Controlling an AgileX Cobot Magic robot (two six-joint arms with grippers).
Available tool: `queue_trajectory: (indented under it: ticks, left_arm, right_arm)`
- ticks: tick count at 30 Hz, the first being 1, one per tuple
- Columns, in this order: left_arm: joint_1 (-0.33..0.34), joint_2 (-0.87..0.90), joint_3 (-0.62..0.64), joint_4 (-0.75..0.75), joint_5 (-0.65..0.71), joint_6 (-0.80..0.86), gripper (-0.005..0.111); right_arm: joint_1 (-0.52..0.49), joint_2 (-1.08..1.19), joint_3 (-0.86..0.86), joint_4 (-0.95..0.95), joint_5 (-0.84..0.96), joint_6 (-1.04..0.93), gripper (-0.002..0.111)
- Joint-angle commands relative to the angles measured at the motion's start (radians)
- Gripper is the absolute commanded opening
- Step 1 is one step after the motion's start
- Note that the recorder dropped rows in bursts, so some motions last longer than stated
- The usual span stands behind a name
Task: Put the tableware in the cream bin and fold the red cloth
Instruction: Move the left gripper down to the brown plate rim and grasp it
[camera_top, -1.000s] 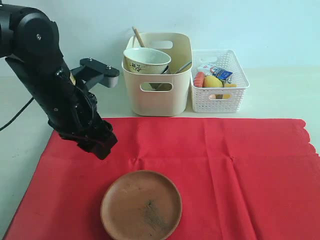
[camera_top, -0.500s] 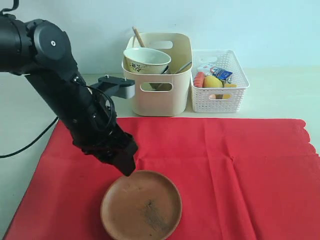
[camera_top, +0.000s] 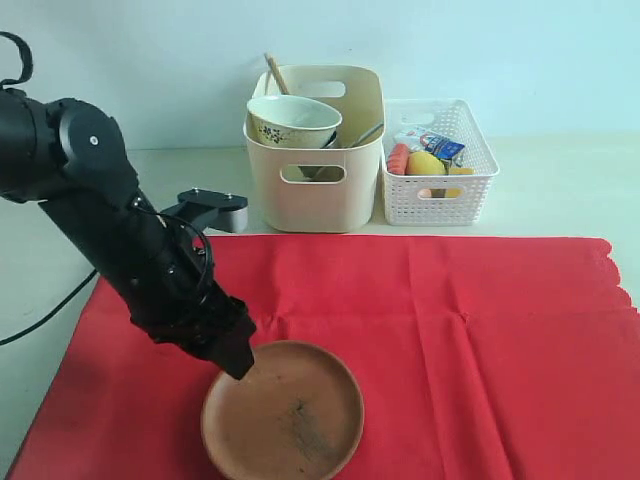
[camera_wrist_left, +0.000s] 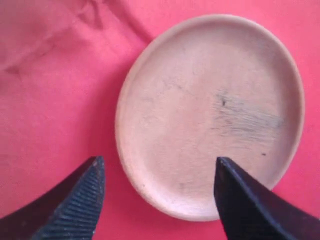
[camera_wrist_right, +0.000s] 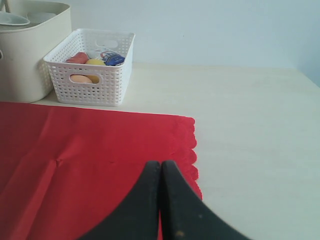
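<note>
The left gripper (camera_wrist_left: 159, 170), jaws spread wide and empty, hovers at the rim of a round brown plate (camera_top: 283, 412); whether they touch is unclear. The plate lies on a large red cloth (camera_top: 480, 330) covering a pale tabletop (camera_top: 560, 190). The right gripper (camera_wrist_right: 160, 170), closed on nothing, hangs above the cloth's scalloped edge. Behind, a tall cream plastic bin (camera_top: 315, 205) holding a patterned white bowl (camera_top: 293, 120) stands beside a white perforated basket (camera_top: 440, 205), before a plain pale wall (camera_top: 500, 50).

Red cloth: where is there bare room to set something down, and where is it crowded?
The red cloth is bare from the brown plate across to its scalloped edge, and along the strip beside the cream bin and white basket. Crowded: around the plate, where the left gripper hangs open over its rim.
</note>
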Motion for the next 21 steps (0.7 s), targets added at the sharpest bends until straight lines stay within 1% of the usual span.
queue_trajectory:
  ticks: [1,5,8,18,21]
  left_arm:
    - [0.040,0.012,0.035,-0.110,-0.015,0.077,0.062]
    - [0.048,0.040,0.054,-0.200,-0.025,0.151,0.062]
    - [0.048,0.073,0.054,-0.240,-0.030,0.185,0.062]
    - [0.053,0.121,0.054,-0.252,-0.108,0.207,0.062]
    - [0.053,0.121,0.054,-0.252,-0.107,0.207,0.062]
  right_arm:
    - [-0.006,-0.005,0.005,-0.003,-0.012,0.000,0.000]
    - [-0.006,-0.005,0.005,-0.003,-0.012,0.000,0.000]
    - [-0.006,-0.005,0.005,-0.003,-0.012,0.000,0.000]
    - [-0.006,-0.005,0.005,-0.003,-0.012,0.000,0.000]
    - [-0.006,-0.005,0.005,-0.003,-0.012,0.000,0.000]
